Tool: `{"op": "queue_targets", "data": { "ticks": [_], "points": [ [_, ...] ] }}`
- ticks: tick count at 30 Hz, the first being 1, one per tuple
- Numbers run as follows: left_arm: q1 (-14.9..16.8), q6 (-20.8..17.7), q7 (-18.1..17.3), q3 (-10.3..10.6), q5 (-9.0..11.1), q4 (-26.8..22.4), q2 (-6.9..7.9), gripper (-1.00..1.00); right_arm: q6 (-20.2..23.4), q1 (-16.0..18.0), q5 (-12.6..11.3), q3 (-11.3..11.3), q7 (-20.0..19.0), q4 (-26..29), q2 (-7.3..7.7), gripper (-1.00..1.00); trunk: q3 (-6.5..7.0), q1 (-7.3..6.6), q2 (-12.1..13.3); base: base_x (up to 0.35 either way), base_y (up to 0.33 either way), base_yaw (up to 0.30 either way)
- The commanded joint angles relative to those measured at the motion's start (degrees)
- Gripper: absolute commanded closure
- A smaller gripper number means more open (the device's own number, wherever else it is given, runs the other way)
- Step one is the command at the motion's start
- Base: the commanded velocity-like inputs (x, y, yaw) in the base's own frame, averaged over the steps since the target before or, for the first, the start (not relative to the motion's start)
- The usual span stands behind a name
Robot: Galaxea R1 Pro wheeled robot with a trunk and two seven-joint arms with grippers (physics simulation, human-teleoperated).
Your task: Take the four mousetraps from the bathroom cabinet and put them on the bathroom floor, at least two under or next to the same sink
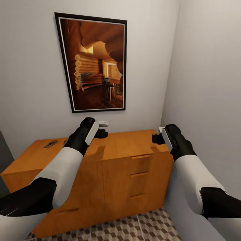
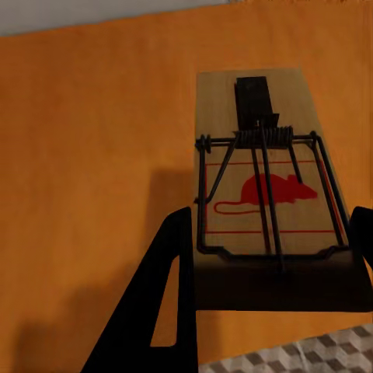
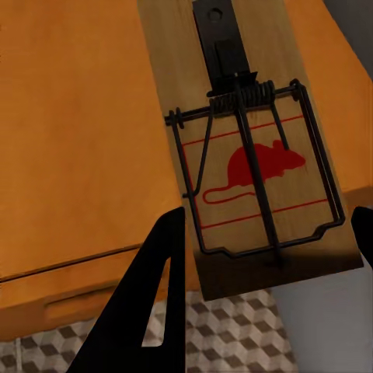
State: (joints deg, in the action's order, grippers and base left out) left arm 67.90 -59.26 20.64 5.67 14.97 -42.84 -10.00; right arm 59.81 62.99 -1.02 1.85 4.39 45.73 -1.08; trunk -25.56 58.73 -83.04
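Head view, nearest first: a strip of the bathroom floor (image 1: pixel 134 227) with its cube-patterned tiles runs along the foot of the orange-brown cabinet (image 1: pixel 134 167), and both white-and-black forearms reach forward over it. The left gripper (image 1: pixel 100 129) hangs above the back part of the cabinet top, near the wall; the right gripper (image 1: pixel 157 135) is over the cabinet's right end, close to the side wall.

Left wrist view: a mousetrap (image 2: pixel 260 183) sits between the two dark fingers (image 2: pixel 151 311), its near end in shadow at their tips, its board stretching away from the claw with the red mouse print and wire bar facing the camera. The fingers stand at either side edge of the board and appear clamped on it. Behind it is the orange cabinet top, with a sliver of tiled floor at one corner.

Right wrist view: a second mousetrap (image 3: pixel 249 163) lies the same way between that claw's fingers (image 3: pixel 148 311), one finger against each side of the near end, so the claw appears closed on it. The board reaches out past the cabinet's front edge, with patterned floor tiles below it.

Farther back in the head view, another mousetrap (image 1: pixel 51 144) lies flat on the left part of the cabinet top, well apart from both grippers, with a small dark thing just beside it that is too small to make out. Beyond the cabinet, a framed picture (image 1: pixel 95 62) of a log-cabin interior hangs on the pale wall.
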Motion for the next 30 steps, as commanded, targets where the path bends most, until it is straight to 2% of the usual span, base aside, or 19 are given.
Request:
{"op": "queue_targets", "data": {
  "ticks": [1, 9, 25, 30],
  "points": [
    [0.0, -0.1, 0.6, 0.1, 0.5, -0.1, 0.00, 1.00, 0.2, 0.0, -0.2, 0.2, 0.4, 0.0, -0.06, 1.00, -0.07, -0.01, 0.0, -0.021, 0.000, 0.000],
    [0.0, -0.1, 0.6, 0.1, 0.5, -0.5, 0.00, 1.00, 0.2, 0.0, -0.2, 0.2, 0.4, 0.0, -0.06, 1.00, -0.07, -0.01, 0.0, -0.151, 0.008, 0.000],
    [0.0, -0.1, 0.6, 0.0, 0.4, -1.9, 0.00, 1.00, 0.2, 0.0, -0.4, 0.2, 0.4, -0.1, -0.22, 1.00, -0.07, -0.01, 0.0, -0.328, 0.013, 0.000],
    [-0.1, -0.1, 0.6, 0.0, 0.2, -2.3, 0.00, 1.00, 0.2, 0.0, -0.4, 0.2, 0.4, -1.7, -0.19, 1.00, -0.07, -0.01, 0.0, -0.344, 0.000, 0.000]
  ]
}}
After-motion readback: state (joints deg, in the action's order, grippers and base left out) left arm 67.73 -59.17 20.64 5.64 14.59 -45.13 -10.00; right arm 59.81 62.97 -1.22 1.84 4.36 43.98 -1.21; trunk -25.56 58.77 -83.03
